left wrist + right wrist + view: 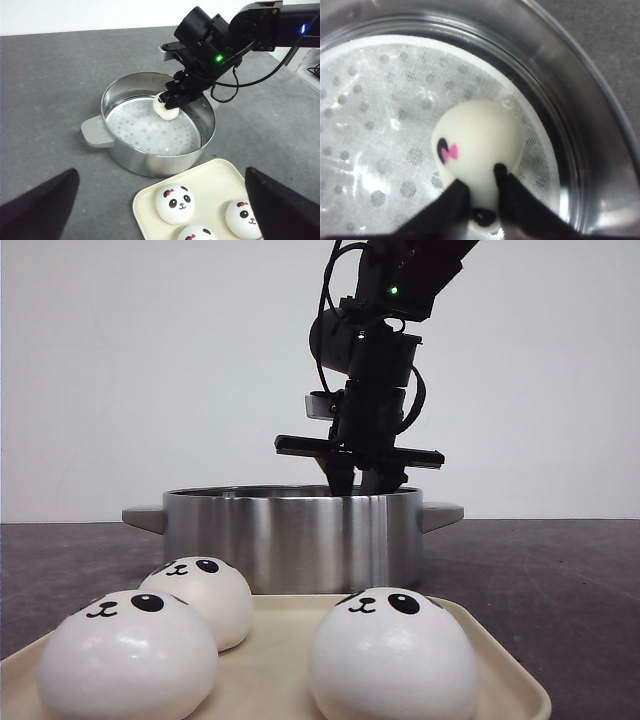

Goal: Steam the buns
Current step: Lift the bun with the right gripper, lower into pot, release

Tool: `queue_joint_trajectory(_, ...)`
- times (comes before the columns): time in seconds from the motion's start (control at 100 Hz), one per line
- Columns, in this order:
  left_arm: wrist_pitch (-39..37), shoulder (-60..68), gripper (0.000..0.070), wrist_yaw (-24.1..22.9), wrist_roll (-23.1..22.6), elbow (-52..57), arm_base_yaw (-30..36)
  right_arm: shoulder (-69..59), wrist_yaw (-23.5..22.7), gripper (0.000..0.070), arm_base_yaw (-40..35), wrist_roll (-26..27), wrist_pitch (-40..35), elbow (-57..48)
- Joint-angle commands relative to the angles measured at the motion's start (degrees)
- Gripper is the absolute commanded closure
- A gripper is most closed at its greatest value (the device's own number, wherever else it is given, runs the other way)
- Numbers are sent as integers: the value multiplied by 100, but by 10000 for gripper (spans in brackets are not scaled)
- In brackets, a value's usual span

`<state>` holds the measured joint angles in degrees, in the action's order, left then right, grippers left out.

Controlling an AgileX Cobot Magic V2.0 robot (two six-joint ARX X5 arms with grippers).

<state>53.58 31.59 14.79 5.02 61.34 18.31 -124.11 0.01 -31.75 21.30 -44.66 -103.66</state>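
My right gripper [481,192] is shut on a white panda bun [477,145] and holds it inside the steel pot [290,530], just over the white perforated liner [380,125]. From the left wrist view the bun [165,107] sits in the right gripper [172,100] near the pot's far side. Three more panda buns [128,660] [200,595] [392,658] lie on the cream tray [500,680] in front of the pot. My left gripper [160,210] is open and empty, high above the tray; only its two dark fingers show.
The pot has grey handles [97,132] on both sides. The tray [212,177] lies close against the pot's near side on the grey table [50,80].
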Motion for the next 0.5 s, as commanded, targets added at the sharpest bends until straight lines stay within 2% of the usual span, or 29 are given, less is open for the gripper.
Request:
queue_joint_trajectory(0.0, -44, 33, 28, -22, -98, 63, 26, -140, 4, 310, -26, 120, 59, -96)
queue_joint_trajectory(0.06, -44, 33, 28, -22, -98, 63, 26, -140, 7, 257, -28, 190, 72, -96)
queue_joint_trajectory(0.38, -33, 33, 28, -20, -96, 63, 26, -133, -2, 257, -50, 380, 85, -221)
queue_joint_trajectory(0.49, -7, 33, 28, -20, -94, 63, 26, -107, 7, 257, -83, 297, -227, -678)
